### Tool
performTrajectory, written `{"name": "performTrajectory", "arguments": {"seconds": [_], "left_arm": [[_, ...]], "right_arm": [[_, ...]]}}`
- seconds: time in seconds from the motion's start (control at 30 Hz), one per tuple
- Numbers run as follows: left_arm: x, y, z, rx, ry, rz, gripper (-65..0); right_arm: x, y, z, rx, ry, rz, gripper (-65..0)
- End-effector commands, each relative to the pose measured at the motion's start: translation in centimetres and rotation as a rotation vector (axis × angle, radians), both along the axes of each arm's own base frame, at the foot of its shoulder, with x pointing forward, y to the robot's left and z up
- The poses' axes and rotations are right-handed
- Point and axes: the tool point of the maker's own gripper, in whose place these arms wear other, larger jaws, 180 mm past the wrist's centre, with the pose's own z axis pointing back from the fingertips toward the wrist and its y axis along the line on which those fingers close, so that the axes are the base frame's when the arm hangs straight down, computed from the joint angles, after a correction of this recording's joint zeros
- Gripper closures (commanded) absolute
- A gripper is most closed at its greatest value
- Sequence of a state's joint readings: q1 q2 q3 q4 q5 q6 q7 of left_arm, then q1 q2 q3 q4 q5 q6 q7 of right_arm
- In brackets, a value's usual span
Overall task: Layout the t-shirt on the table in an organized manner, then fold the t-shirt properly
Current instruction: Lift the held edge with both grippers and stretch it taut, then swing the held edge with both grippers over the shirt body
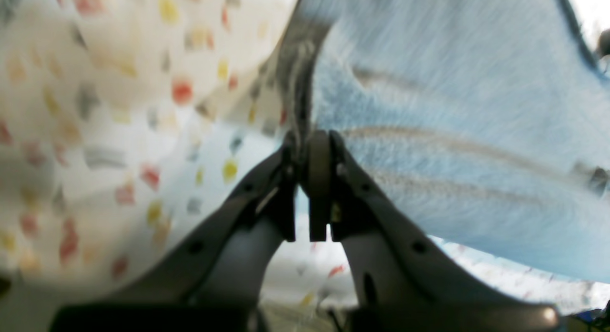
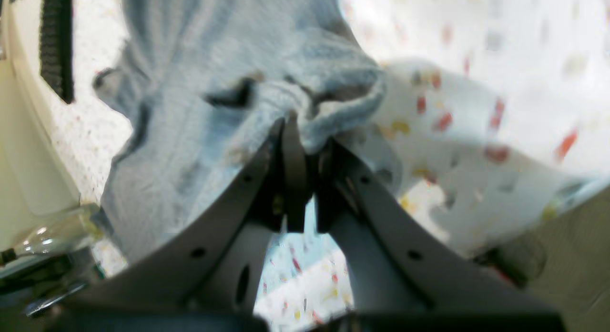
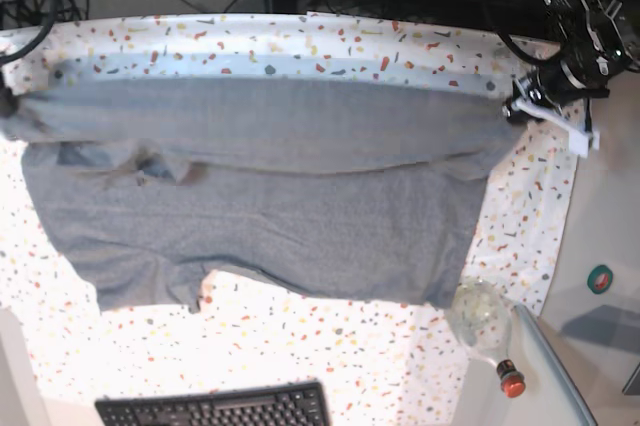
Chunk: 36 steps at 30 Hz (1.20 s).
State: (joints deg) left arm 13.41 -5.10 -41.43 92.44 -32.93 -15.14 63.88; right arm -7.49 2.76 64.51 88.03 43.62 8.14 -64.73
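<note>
Both tools, left tool (image 1: 310,141) and right tool (image 2: 298,127), pinch the t-shirt (image 3: 270,196) stretched above the counter (image 3: 330,36), laying-out underway; lowering it flat likely comes next.

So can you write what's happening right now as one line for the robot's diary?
phase: spreading | left gripper: shut on heather-grey cotton t-shirt | right gripper: shut on t-shirt | shirt: stretched between both, far edge lifted over flecked white table
</note>
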Motion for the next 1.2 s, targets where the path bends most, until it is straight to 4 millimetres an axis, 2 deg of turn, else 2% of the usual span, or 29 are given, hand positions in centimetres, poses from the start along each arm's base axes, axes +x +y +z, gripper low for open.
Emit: {"name": "performTrajectory", "arguments": {"seconds": [0.0, 0.13, 0.37, 0.53, 0.6, 0.7, 0.77, 0.83, 0.9, 1.03, 1.17], "left_arm": [[0.2, 0.7, 0.4, 0.018, -0.022, 0.009, 0.0], [-1.3, 0.9, -0.4, 0.014, 0.015, 0.014, 0.0], [-1.4, 0.9, -0.3, 0.018, 0.016, 0.012, 0.0], [-1.2, 0.9, -0.2, 0.018, 0.012, 0.011, 0.0], [-0.9, 0.7, -0.2, 0.017, 0.006, 0.007, 0.0], [2.1, 0.4, 1.0, 0.007, -0.054, 0.001, 0.0], [4.9, -1.2, 1.6, -0.002, -0.088, -0.052, 0.0], [7.8, -2.2, 2.4, 0.017, -0.103, -0.067, 0.0], [10.2, -3.3, 2.9, 0.013, -0.112, -0.059, 0.0], [16.4, -6.3, 5.7, -0.010, -0.193, -0.128, 0.0], [23.0, -8.6, 10.6, -0.048, -0.309, -0.168, 0.0]], "right_arm": [[-0.1, -0.9, 0.7, -0.032, -0.009, -0.001, 0.0], [-0.9, -1.3, 0.4, -0.052, -0.004, -0.022, 0.0], [-1.2, -1.5, 0.4, -0.062, 0.003, -0.025, 0.0], [-0.8, -1.6, 0.6, -0.065, -0.007, -0.024, 0.0], [0.1, -2.2, 1.2, -0.079, -0.028, -0.022, 0.0], [3.5, -3.5, 1.4, -0.054, -0.076, -0.022, 0.0], [6.4, -4.5, 1.7, -0.045, -0.090, 0.014, 0.0], [9.9, -4.6, 2.2, -0.029, -0.111, 0.061, 0.0], [12.3, -4.5, 2.6, -0.020, -0.134, 0.077, 0.0], [18.0, -5.3, 5.4, -0.055, -0.217, 0.098, 0.0], [23.9, -6.1, 10.2, -0.109, -0.310, 0.123, 0.0]]}}
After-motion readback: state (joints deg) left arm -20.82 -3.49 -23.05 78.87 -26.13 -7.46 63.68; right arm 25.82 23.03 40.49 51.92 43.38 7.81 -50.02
